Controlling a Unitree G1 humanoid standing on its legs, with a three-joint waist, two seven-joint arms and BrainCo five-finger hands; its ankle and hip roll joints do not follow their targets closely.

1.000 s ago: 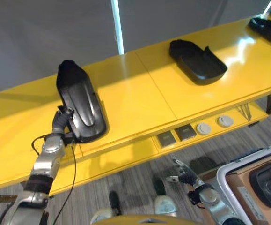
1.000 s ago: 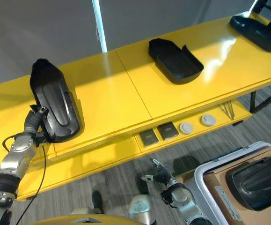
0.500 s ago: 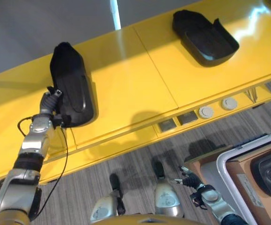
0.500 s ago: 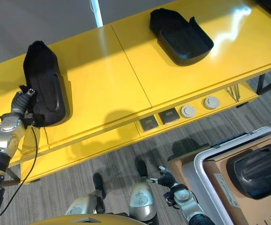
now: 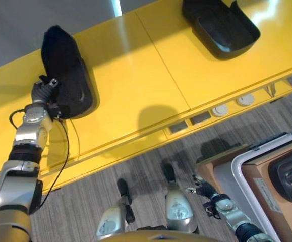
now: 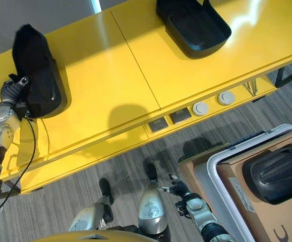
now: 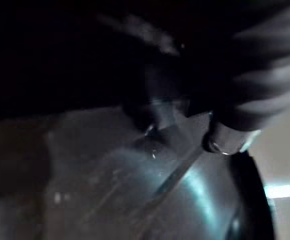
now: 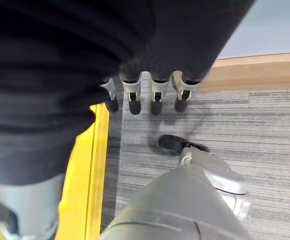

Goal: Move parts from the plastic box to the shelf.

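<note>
A long black moulded part (image 5: 65, 70) lies on the yellow shelf (image 5: 135, 75) at its left end. My left hand (image 5: 44, 92) grips the part's near edge with curled fingers. Seen from the left wrist, the part's glossy surface (image 7: 134, 195) sits right against the hand. My right hand (image 5: 206, 190) hangs low over the floor with its fingers (image 8: 134, 97) straight and empty. The plastic box (image 5: 244, 169) stands at the lower right, with another black part (image 5: 289, 176) inside it on a cardboard liner.
A second black part (image 5: 220, 25) rests on the shelf at the upper right. On the shelf's lower front ledge sit two dark squares (image 5: 200, 118) and two round discs (image 5: 219, 110). Grey carpet lies between the shelf and the box.
The camera has tipped down toward the floor. My left hand still holds the part, which has turned so less of its glossy face shows. The right hand stays low.
</note>
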